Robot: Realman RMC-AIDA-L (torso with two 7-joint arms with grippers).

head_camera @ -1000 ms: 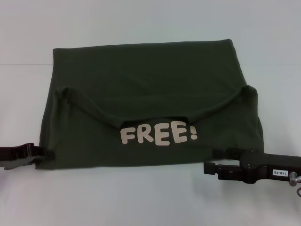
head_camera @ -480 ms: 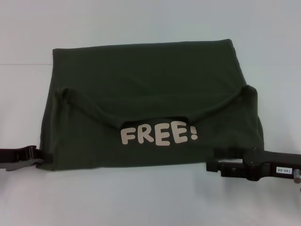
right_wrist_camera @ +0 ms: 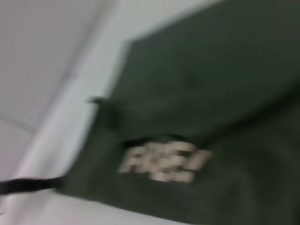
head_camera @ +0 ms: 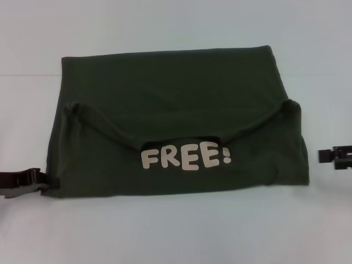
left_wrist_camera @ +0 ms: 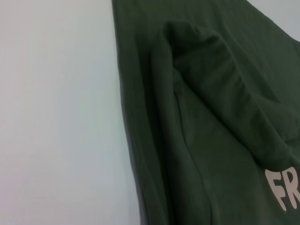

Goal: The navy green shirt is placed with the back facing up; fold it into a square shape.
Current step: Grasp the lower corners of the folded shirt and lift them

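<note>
- Head view: the navy green shirt (head_camera: 176, 132) lies flat on the white counter (head_camera: 176, 231), folded into a wide block, with its white "FREE!" lettering (head_camera: 186, 157) facing up. The left hand (head_camera: 48, 181) touches its near left corner; the right hand (head_camera: 323, 155) sits apart, mostly cut off. I cannot tell either grip.
- Left wrist view: bunched shirt folds, lettering cropped.
- Right wrist view: blurred shirt.

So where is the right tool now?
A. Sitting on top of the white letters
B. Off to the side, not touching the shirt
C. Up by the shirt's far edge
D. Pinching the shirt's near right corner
B: in the head view the right tool sits out at the table's right side, with bare table between it and the shirt.
</note>
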